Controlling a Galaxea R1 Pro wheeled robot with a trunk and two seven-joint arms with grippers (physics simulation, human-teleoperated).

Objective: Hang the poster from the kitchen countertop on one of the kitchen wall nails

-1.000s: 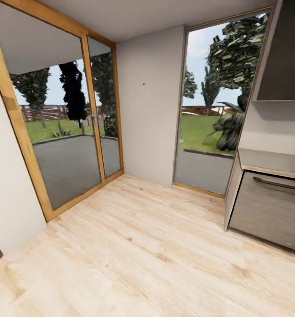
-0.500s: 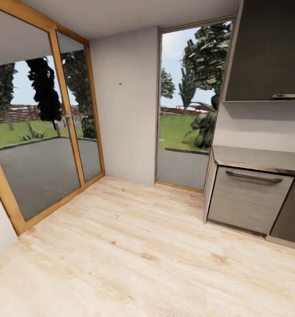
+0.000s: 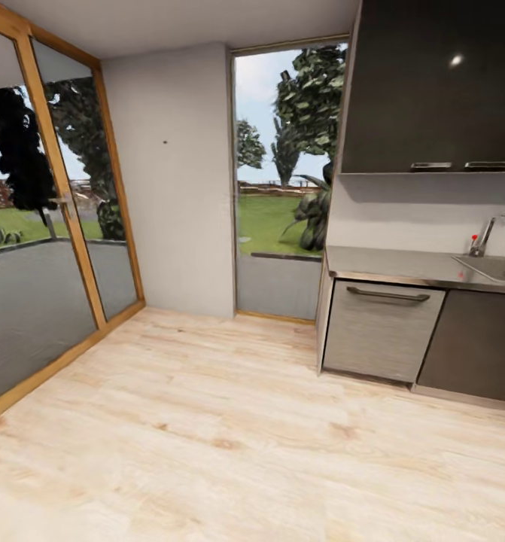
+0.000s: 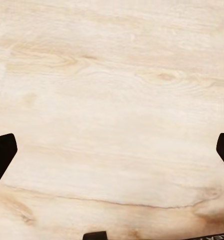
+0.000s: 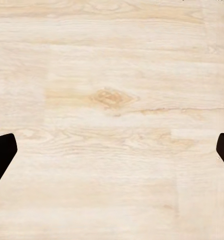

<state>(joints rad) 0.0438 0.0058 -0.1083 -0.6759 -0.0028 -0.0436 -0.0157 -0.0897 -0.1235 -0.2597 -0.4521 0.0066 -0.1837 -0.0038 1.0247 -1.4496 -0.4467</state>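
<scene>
Both hands (image 4: 112, 150) (image 5: 112, 150) spread wide, empty; bare floor (image 3: 229, 421) reaches countertop (image 3: 387, 265) edge.

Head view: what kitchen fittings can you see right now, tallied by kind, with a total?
Countertop: 1
Sink: 1
Tap: 1
Wall nail: 1
Lower cabinet fronts: 2, grey with bar handle, dark
Upper cabinet handles: 2
Total: 8

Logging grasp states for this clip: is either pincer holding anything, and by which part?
Nothing is held: left pincer and right pincer are open over bare wooden floor.
</scene>
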